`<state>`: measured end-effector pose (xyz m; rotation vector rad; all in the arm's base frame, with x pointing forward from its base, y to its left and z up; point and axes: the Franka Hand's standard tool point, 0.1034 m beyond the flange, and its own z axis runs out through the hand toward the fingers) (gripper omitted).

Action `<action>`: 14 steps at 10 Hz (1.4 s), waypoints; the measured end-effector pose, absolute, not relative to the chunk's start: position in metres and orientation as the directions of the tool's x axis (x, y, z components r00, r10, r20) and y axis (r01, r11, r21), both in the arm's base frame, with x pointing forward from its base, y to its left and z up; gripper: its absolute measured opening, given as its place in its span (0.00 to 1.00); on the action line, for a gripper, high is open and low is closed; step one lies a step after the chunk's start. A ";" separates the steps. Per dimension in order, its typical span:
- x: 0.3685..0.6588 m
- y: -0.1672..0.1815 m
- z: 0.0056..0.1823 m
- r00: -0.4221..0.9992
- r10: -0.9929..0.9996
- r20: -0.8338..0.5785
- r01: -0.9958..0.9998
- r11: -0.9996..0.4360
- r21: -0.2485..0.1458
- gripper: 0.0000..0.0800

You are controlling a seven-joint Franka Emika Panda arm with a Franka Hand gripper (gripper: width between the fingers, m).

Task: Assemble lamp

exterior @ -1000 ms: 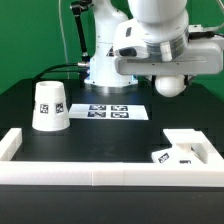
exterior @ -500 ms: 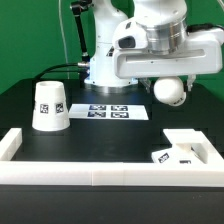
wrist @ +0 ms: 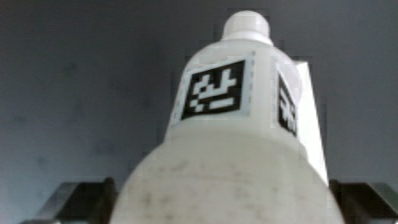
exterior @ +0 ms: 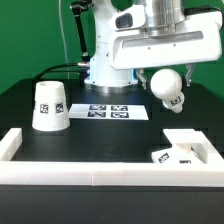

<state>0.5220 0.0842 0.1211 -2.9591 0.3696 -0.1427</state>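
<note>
Bulb (exterior: 167, 88) pinched in my gripper (exterior: 165, 76), off the table (exterior: 110, 135).
Nearest, the base (exterior: 172, 154) lies flat by the white rail (exterior: 100, 175) corner at the exterior view's right; farther back the shade (exterior: 49, 106) stands at the left; beyond both hangs the bulb, stem slanting downward.

Count: 3 lamp pts, 4 other items.
Lamp pts = 1 shade (exterior: 49, 106), 1 bulb (exterior: 165, 84), 1 base (exterior: 172, 154). Also 1 robot arm (exterior: 150, 40), 1 marker board (exterior: 112, 112), 1 U-shaped white border rail (exterior: 90, 172), 1 black worktop (exterior: 110, 135). Bulb: 2 tags (wrist: 217, 88) seen, wrist view.
</note>
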 end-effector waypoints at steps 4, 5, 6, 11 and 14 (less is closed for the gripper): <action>0.526 0.094 0.126 0.921 -0.049 0.387 -0.016 -0.996 -0.088 0.72; 0.529 0.100 0.129 0.887 0.005 0.461 0.040 -0.997 -0.066 0.72; 0.530 0.102 0.131 0.864 0.023 0.503 0.059 -0.997 -0.056 0.72; 0.536 0.096 0.131 0.824 0.210 0.526 0.215 -0.975 0.053 0.72; 0.566 0.080 0.154 0.814 0.256 0.522 0.246 -0.965 0.090 0.72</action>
